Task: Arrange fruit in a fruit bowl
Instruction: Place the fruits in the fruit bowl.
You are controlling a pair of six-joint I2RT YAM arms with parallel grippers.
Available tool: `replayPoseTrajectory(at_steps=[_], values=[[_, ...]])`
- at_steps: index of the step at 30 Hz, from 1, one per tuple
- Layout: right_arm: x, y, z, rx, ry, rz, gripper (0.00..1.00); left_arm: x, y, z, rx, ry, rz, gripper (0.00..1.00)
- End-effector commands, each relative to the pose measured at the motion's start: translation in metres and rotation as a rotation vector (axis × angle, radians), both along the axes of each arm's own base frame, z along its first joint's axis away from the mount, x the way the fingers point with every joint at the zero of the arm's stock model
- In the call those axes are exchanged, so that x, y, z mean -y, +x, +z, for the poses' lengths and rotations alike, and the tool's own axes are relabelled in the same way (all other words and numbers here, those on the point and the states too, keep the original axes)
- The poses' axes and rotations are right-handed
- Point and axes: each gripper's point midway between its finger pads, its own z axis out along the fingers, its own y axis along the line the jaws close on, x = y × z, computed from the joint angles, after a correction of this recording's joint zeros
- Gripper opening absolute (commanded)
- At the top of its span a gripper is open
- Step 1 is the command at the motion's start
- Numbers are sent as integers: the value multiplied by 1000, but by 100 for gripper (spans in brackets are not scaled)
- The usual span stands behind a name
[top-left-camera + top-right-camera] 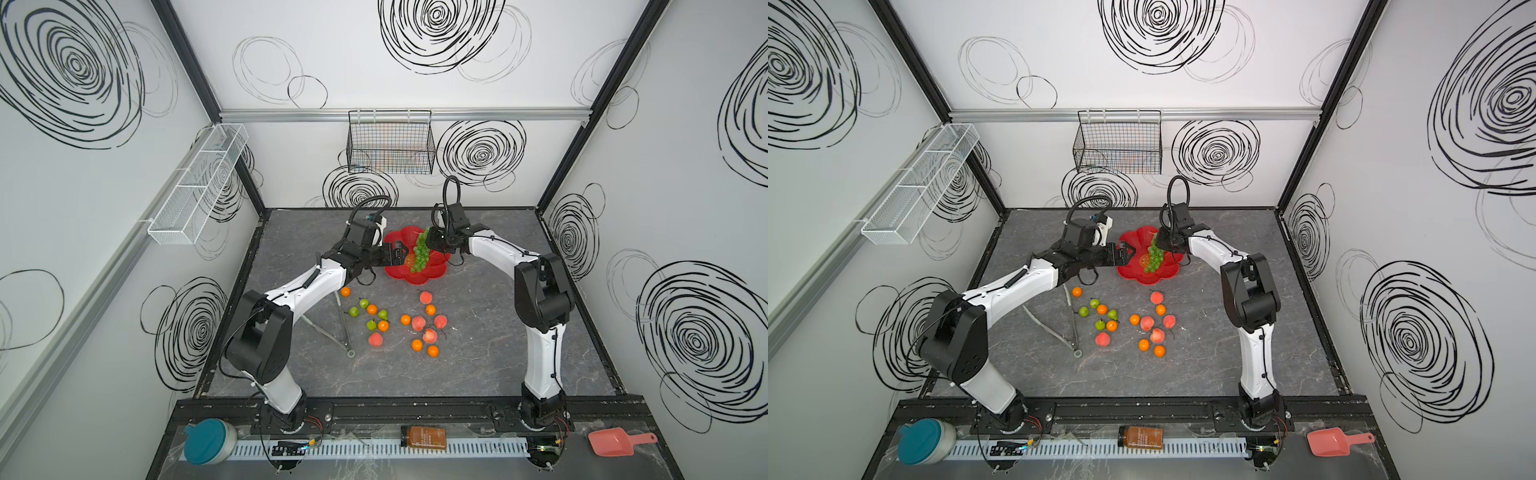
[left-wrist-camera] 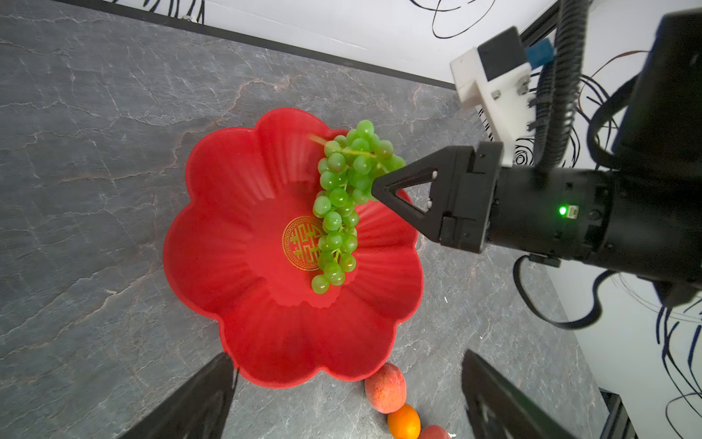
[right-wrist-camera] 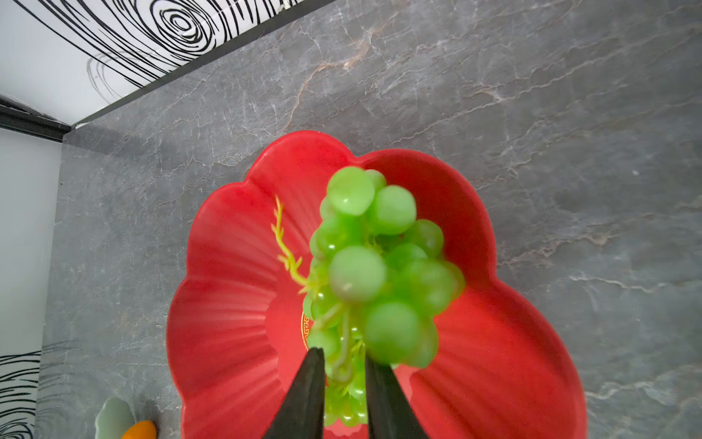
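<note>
Both top views: grey marble-pattern table (image 1: 478, 365), walled on three sides, with bare stretches to the right of the bowl and along the near edge. The fruit bowl (image 1: 432, 275) sits toward the far wall between the two wrists. It is glossy red and shallow, with a petal-scalloped rim and ribs inside, and its floor is open on the side toward the left arm. A bunch of green grapes (image 2: 338, 205), translucent on a pale stem, hangs at the tip of the right gripper (image 3: 343, 355) over the bowl, its lower end across the centre; contact with the floor cannot be told. Right wrist view: the fingers stand a narrow gap apart with stem and small grapes between them; whether they pinch cannot be told. The left gripper (image 1: 1127, 253) hovers over the bowl's rim, fingers (image 2: 212, 395) wide apart, nothing in them. Loose on the table nearer the bases lie peaches (image 1: 418, 323), tangerines (image 1: 405, 319) and green pears and apples (image 1: 371, 324), with tongs (image 1: 343, 328) beside them. The amber jar (image 1: 424, 437) on the front rail has a label too small to read. The gold emblem (image 2: 302, 243) is a round fret border around a character-like figure.
</note>
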Motion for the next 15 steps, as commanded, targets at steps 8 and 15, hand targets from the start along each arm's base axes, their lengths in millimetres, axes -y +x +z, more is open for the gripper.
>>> replayPoseTrajectory(at_steps=[8,15], values=[[14,-10,59,104,-18,-10,43,2,3,30,74,-9,2,96],[23,-52,79,149,-45,8,46,4,-15,56,128,-1,-23,96]])
